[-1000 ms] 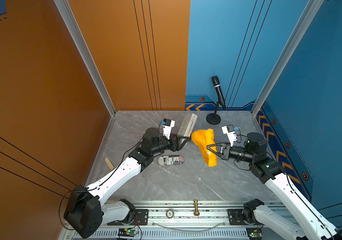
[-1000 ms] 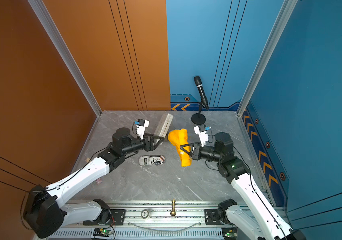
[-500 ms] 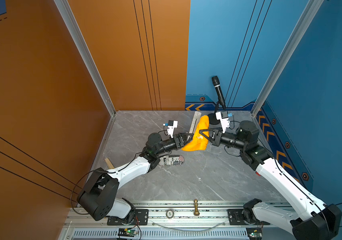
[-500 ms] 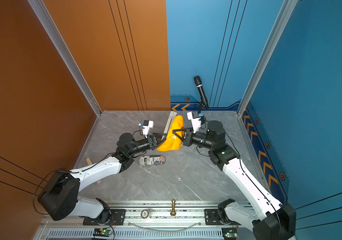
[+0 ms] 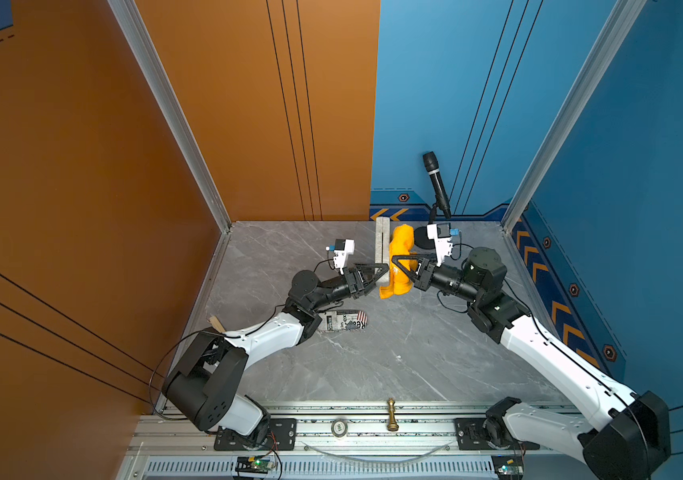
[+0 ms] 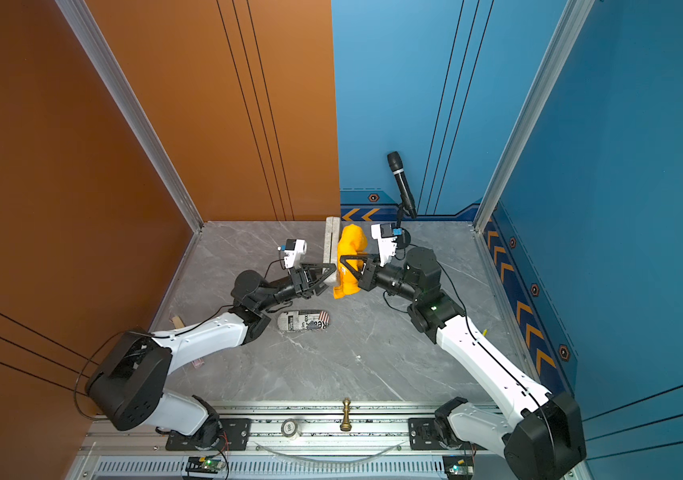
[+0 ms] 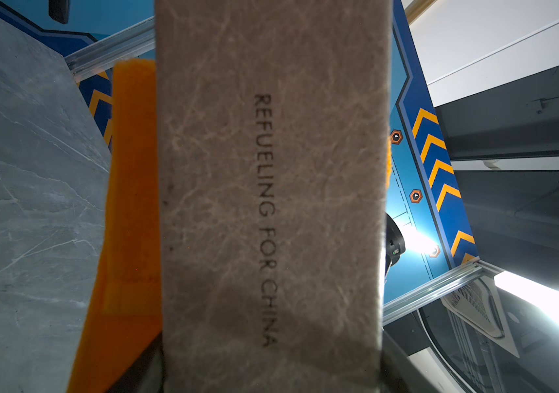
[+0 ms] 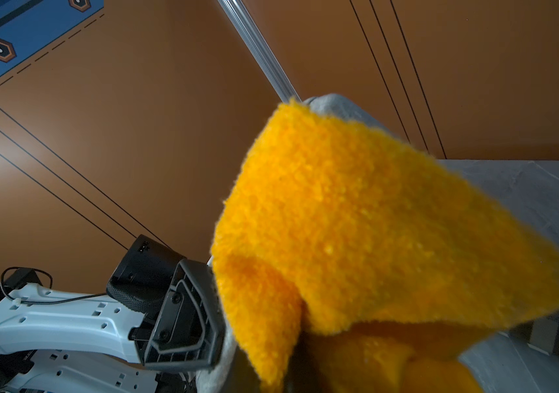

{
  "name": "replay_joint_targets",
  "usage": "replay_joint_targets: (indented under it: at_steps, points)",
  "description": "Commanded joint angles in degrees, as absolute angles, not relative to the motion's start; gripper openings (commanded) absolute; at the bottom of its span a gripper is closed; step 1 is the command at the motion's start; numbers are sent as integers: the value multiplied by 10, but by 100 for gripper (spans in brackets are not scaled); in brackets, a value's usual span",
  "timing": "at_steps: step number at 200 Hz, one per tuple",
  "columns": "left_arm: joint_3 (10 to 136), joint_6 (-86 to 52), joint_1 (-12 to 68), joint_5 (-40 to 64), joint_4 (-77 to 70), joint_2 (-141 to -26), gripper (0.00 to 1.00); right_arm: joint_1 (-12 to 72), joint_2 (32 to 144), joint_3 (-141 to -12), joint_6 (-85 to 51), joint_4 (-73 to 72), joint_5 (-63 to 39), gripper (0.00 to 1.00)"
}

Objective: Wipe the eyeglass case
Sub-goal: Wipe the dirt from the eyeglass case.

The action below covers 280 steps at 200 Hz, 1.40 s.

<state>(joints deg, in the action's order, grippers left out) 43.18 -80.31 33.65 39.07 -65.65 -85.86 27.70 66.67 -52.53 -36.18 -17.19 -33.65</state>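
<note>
Wiping stage: cloth [image 5: 401, 249] against eyeglass case [image 5: 382, 237].
Left gripper [image 5: 380, 275] clamps case, right gripper [image 5: 396, 266] clamps cloth; next, probably slide lengthwise.

In both top views the eyeglass case [image 5: 382, 245] stands at frame centre above the worktop [image 5: 414, 353], the cloth [image 5: 400, 249] touching its right side. A microphone [image 5: 436, 183] stands behind, upper right. A second case [image 5: 346, 321] lies lower left, and a chess piece [image 5: 391, 415] stands bottom centre.

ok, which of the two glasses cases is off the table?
The plain grey-beige case, held upright in the left gripper with the orange cloth alongside. The newsprint-patterned case lies flat on the table, untouched.
</note>
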Motion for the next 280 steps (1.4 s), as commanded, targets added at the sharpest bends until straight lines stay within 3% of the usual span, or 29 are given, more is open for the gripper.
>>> replay_joint_targets:
  at_steps: [1, 51, 135, 166, 215, 244, 280]
  points:
    - [457, -799, 376, 442, -702, -869, 25, 293, 694, -518, -398, -214, -393, 0]
    - [450, -779, 381, 441, -671, -857, 25, 180, 722, -613, -385, -157, -455, 0]
    - [482, -734, 365, 478, -575, -837, 25, 298, 563, -447, -278, -15, -437, 0]
    - [487, -726, 371, 503, -537, -841, 24, 216, 582, -455, -312, -61, -473, 0]
    - [483, -721, 404, 554, -497, -845, 24, 126, 682, -622, -279, -29, -486, 0]
    - [486, -634, 413, 572, -354, -822, 24, 85, 672, -638, -284, -28, -468, 0]
    - [609, -313, 414, 517, 91, -806, 24, 33, 629, -607, -281, 56, -424, 0]
